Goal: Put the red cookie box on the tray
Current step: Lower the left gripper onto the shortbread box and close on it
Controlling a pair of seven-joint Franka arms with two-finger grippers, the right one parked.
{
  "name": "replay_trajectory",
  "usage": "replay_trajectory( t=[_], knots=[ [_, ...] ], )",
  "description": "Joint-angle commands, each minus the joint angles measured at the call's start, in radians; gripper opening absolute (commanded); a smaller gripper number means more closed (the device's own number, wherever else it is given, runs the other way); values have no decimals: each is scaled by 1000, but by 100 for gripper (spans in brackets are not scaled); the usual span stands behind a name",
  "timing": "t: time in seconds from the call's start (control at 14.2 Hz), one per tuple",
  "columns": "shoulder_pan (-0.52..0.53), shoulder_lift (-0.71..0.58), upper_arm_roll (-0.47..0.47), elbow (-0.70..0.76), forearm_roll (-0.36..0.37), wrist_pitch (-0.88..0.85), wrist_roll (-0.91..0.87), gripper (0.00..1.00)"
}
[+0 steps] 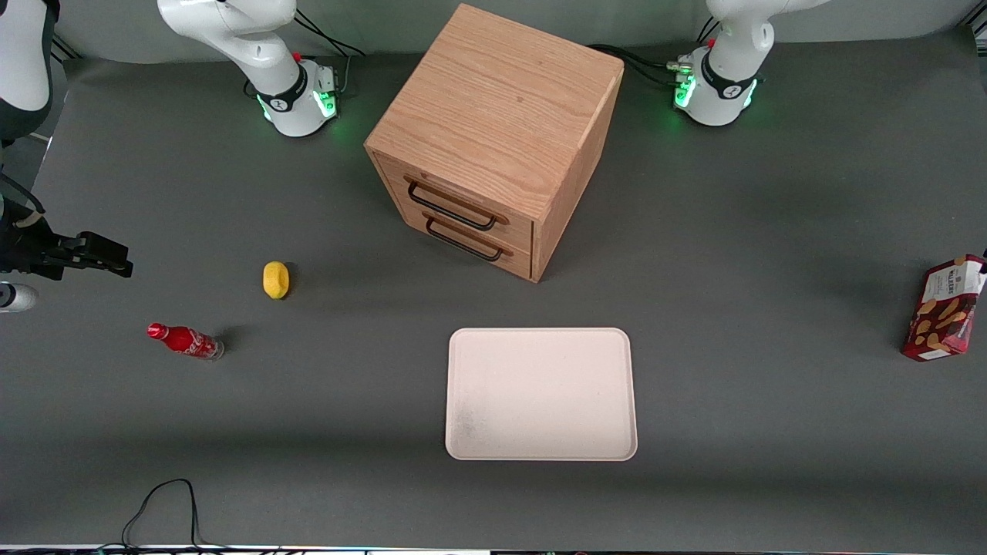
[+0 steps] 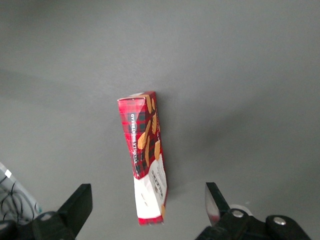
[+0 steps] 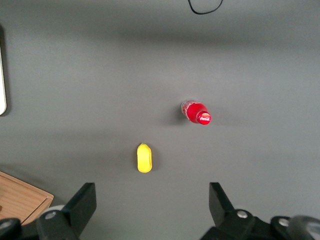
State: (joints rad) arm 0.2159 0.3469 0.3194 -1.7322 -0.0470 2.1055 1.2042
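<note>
The red cookie box is standing on edge on the table, well off from the tray toward the working arm's end. The pincer is hovering above it, fingers spread apart, the box's long axis running between them.

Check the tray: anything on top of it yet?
No. The tray carries nothing, only a faint smudge. The red cookie box stands toward the working arm's end of the table, with the open claw above it, not gripping.
</note>
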Motion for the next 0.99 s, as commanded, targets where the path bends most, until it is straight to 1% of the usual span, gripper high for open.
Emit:
replay_trajectory(
  t=[0.0,0.28,0.42,0.49,0.56,0.64,0.71,0.78,0.92],
  knots=[
    [39,93,1,17,-75,60,155,100],
    [72,181,1,17,-97,115,166,99],
    [80,220,1,19,-122,158,167,96],
    [86,240,1,19,-138,178,167,84],
    [86,260,1,19,-149,203,167,62],
    [89,274,1,22,-155,224,167,36],
    [89,280,1,23,-154,229,166,3],
    [88,279,1,23,-157,228,154,0],
    [86,279,1,23,-157,228,141,0]
  ],
)
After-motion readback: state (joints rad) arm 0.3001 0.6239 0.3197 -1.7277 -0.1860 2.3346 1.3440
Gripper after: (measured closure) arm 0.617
